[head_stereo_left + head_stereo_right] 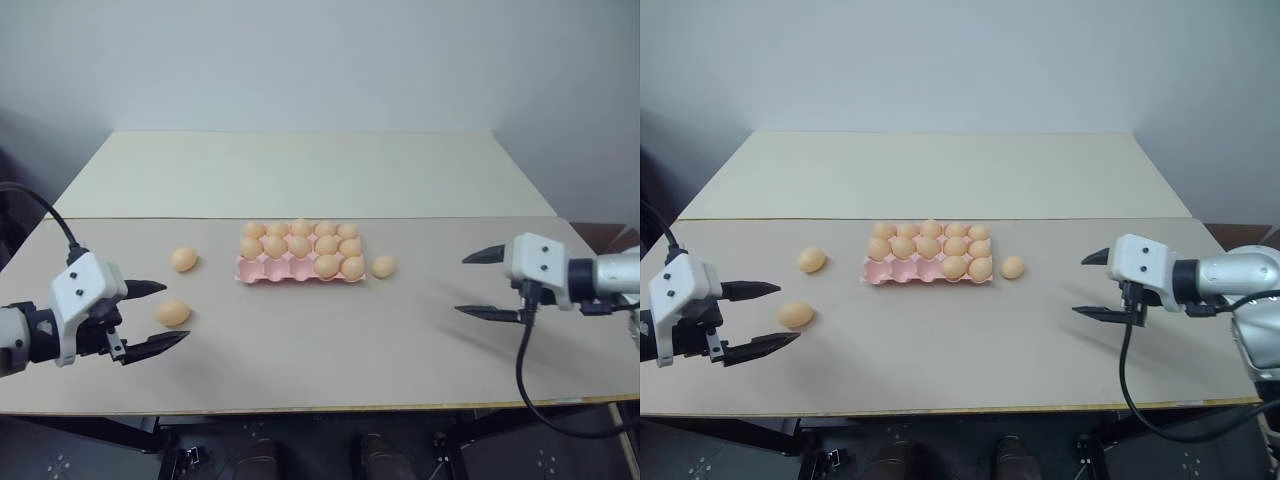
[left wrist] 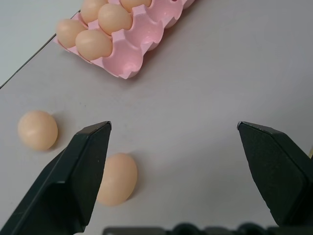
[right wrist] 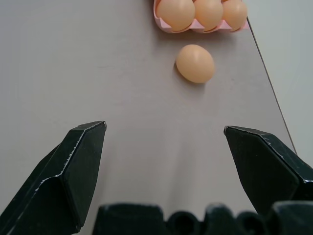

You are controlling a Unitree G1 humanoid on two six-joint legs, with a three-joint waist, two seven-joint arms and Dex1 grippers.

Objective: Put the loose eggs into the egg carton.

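Even soft light, faint shadows, sharp.

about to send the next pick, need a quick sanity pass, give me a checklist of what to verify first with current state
1. Left pincer open and holding nothing: ok.
2. Right pincer open and holding nothing: ok.
3. Loose eggs within sight on the table: ok; near-left egg by the left pincer, far-left egg, right egg beside the egg carton.
4. Free cups in the egg carton: ok; three in the near row at its left end.
5. Each egg standing clear of the others for a grasp: ok.
6. All loose eggs in the carton: not ok, three still out.
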